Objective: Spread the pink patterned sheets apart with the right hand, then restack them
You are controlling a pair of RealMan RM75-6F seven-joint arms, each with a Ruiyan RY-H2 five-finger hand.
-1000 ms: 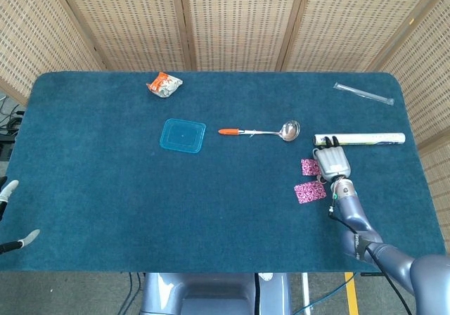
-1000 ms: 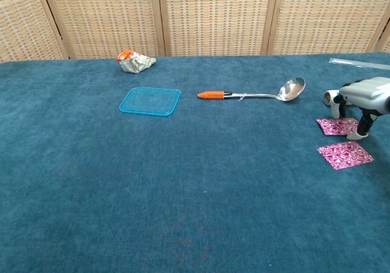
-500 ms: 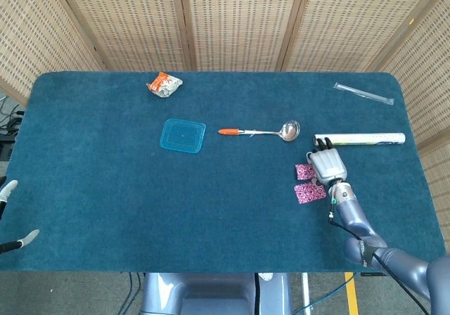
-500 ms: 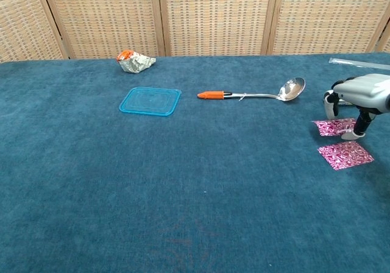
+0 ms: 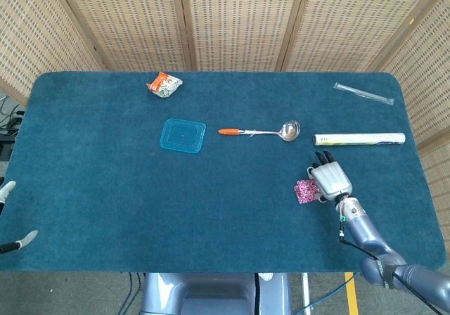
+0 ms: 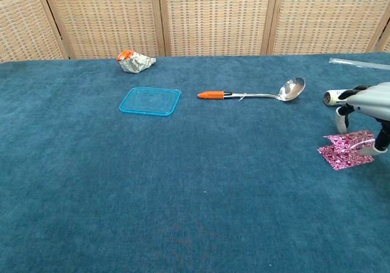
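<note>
Pink patterned sheets (image 6: 346,150) lie on the blue worktop (image 5: 105,188) near its right front edge, and they now read as one overlapping patch where a second ago I had two squares lying apart, one behind the other. My right hand (image 5: 330,179) sits palm-down over their right side, fingers (image 6: 341,118) hanging toward the cloth; it seems to pinch the upper sheet, bent up above the lower one, though I cannot tell from either view whether anything is actually held. It has come nearer the front edge since the earlier frames, and the far sheet came with it onto the near one, so I judge the restacking nearly done, with squaring the edges left. My left hand (image 5: 8,216) shows only as fingertips at the left border, well away and idle; its state I cannot tell. The ladle (image 5: 261,130), blue lid (image 5: 183,135), crumpled wrapper (image 5: 164,84) and foil roll (image 5: 358,139) are where they were
</note>
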